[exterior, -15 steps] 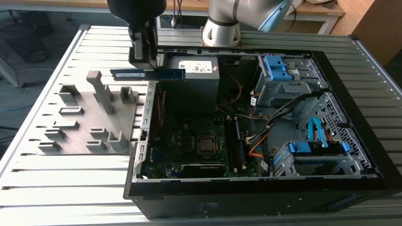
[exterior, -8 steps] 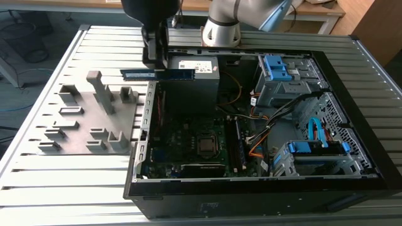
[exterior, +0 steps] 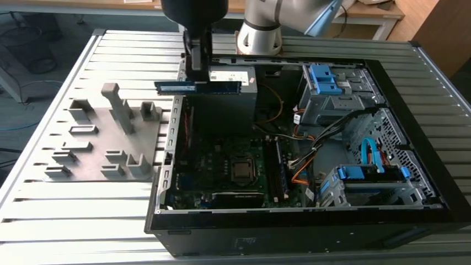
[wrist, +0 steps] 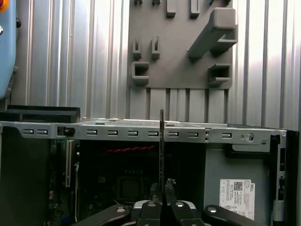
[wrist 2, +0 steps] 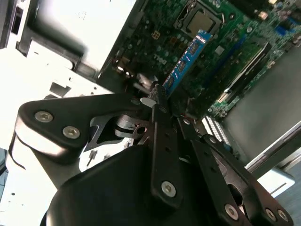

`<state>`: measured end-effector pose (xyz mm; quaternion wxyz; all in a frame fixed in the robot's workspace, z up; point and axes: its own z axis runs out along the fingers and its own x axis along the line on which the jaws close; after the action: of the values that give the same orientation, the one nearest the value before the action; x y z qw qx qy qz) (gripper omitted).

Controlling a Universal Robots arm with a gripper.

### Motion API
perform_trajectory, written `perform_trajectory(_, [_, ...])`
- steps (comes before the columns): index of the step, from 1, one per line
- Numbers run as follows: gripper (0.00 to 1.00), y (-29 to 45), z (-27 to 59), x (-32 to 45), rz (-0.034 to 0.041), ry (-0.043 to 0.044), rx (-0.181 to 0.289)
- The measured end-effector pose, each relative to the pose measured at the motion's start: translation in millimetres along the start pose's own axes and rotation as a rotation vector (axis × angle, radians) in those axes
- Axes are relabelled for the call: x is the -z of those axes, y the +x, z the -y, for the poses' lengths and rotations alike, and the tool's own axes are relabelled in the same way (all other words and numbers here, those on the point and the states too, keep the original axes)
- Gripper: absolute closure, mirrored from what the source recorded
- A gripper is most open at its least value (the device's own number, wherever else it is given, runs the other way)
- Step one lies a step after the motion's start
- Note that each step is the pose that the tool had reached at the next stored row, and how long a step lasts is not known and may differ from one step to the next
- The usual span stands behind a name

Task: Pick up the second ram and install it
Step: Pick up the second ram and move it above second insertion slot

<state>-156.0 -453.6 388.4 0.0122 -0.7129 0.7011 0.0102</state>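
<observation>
Dark blue with a pale label, the second ram (exterior: 198,87) hangs level in the exterior view. The fingers (exterior: 196,69) are closed narrowly on it near its middle. It is in the air above the side wall of the open computer case (exterior: 294,234), toward the far edge of the slatted metal bench (exterior: 44,221). The grey holder block (exterior: 103,138) lies to one side of it and the motherboard (exterior: 213,160) to the other. It is well apart from the long dark slots (exterior: 275,165) beside the processor (exterior: 241,168).

In the second wrist view the stick (wrist 2: 188,61) reaches out from the fingers (wrist 2: 162,141) over the board, with the processor (wrist 2: 200,21) just past its far end.

In the first wrist view it (wrist: 162,150) shows edge-on as 1 thin straight line rising from the fingers (wrist: 151,208). The line crosses the case's perforated rail (wrist: 113,133), and the holder block (wrist: 183,42) lies beyond.

Judged from this, the carry goes best with the grip square and the stick level. The ram's long edge should be parallel to its slot before any descent, and pressure spread evenly over both ends. The edge-on line is a handy check for tilt.
</observation>
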Motion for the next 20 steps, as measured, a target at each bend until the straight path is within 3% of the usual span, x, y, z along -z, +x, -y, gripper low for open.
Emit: perform_trajectory(20, [0.86,0.8,47.1,-0.1,0.0000,-0.0002,0.000])
